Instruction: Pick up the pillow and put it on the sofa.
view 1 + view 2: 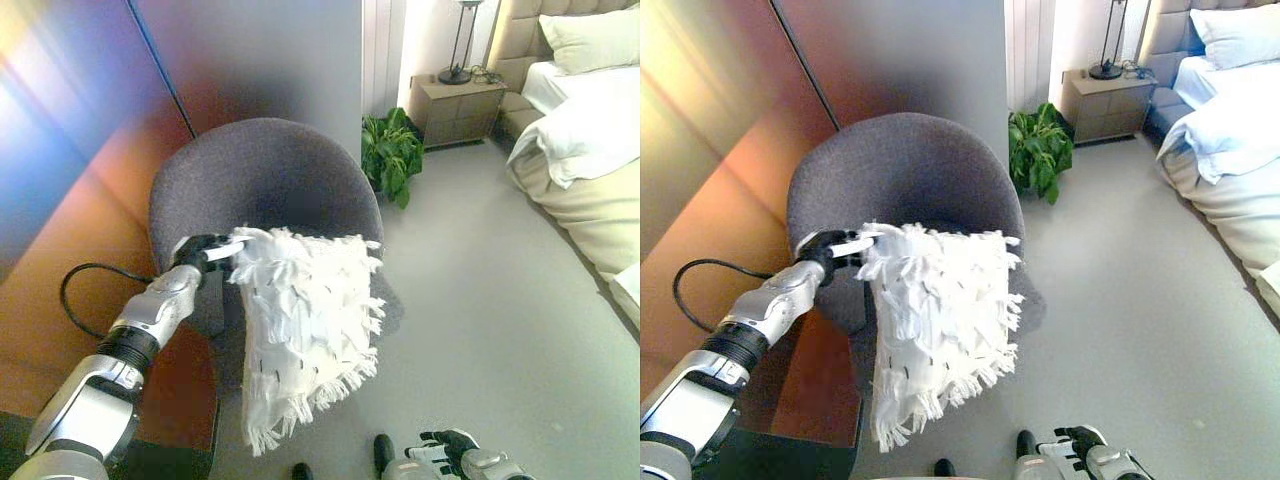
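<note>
Armchair, grey and round-backed, is the nearest thing to a sofa and sits just beyond the fringed white pillow, which dangles by its top left corner from the left hand, fingers pinched on it. Best to carry it forward over the seat, lower until it rests, then release. The right hand idles near, low right, fingers relaxed.

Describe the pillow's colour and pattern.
White, shaggy fringe with small dark flecks; the pillow shows best in left eye view.
</note>
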You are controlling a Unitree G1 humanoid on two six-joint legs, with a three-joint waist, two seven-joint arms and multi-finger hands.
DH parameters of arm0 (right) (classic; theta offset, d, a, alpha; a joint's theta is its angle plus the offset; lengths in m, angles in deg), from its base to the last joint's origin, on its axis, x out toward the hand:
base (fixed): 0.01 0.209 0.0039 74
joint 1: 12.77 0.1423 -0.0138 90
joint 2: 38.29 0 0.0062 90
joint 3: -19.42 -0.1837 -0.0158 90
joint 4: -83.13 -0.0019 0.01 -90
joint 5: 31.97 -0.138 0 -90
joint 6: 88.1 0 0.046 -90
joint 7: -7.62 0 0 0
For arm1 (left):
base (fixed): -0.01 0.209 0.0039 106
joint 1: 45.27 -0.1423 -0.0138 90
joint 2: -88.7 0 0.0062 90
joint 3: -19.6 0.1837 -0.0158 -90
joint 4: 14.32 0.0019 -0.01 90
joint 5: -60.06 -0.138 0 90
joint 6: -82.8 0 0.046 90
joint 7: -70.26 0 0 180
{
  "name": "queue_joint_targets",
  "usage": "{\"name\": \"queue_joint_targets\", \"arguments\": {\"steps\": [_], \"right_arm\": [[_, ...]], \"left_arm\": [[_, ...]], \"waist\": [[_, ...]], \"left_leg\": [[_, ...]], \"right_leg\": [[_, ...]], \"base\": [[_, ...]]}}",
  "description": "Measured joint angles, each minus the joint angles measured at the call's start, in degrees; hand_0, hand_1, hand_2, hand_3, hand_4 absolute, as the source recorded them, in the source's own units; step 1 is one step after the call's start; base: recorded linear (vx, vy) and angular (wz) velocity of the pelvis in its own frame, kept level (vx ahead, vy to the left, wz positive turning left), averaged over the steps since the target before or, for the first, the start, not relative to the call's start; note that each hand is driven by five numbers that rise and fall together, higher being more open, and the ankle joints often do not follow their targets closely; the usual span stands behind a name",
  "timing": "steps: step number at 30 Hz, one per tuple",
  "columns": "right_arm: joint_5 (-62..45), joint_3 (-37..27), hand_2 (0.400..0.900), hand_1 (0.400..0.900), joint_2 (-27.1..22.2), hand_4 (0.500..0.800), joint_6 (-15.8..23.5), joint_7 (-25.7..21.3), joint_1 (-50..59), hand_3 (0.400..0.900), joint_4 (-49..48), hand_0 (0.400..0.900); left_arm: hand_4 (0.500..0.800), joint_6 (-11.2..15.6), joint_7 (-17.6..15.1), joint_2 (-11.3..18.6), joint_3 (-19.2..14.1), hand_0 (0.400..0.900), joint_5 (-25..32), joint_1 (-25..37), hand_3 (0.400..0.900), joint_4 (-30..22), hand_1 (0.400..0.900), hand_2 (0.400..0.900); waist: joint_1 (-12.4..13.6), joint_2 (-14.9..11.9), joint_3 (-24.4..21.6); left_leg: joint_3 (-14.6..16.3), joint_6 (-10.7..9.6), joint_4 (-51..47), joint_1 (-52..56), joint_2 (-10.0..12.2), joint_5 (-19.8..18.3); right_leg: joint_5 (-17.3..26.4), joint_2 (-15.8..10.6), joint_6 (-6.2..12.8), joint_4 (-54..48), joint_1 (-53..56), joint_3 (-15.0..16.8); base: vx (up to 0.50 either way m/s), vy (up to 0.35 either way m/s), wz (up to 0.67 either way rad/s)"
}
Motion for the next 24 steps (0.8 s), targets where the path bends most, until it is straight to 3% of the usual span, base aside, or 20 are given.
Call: {"name": "queue_joint_targets", "arguments": {"steps": [4, 12, 24], "right_arm": [[0.4, 0.0, 0.9, 0.9, -0.1, 0.8, 0.4, -0.1, -0.3, 0.9, 0.0, 0.9], [0.4, 0.0, 0.9, 0.9, -0.2, 0.8, 1.2, 0.0, -1.5, 0.9, 0.0, 0.9], [0.7, 0.2, 0.9, 0.9, -0.3, 0.8, 1.5, -0.1, -2.4, 0.9, 0.7, 0.9]], "left_arm": [[0.8, -0.3, 0.0, 1.8, -0.1, 0.9, 0.0, 1.5, 0.9, 7.0, 0.9, 0.9], [0.8, 0.0, -1.9, 7.0, -2.8, 0.9, -0.1, 9.6, 0.9, 8.7, 0.9, 0.9], [0.8, 1.2, 0.4, 6.4, -2.8, 0.9, 2.8, 11.2, 0.9, 8.0, 0.9, 0.9]], "waist": [[0.0, -0.2, -0.2], [1.5, -0.7, -1.1], [1.5, -0.4, -3.5]], "left_leg": [[-0.3, 0.0, 0.0, -0.3, 0.0, 0.0], [-1.0, -0.1, 0.0, -0.7, -0.2, 0.2], [-1.2, -0.1, 0.0, -0.7, -0.2, -0.1]], "right_leg": [[-0.1, 0.0, 0.07, 0.0, -0.1, -0.2], [-0.2, -0.2, 0.22, 0.0, -0.2, -0.9], [-0.4, -0.2, 0.35, 0.1, -0.1, -1.0]], "base": [[0.01, 0.026, 0.04], [0.01, 0.009, 0.03], [0.0, 0.0, 0.0]]}}
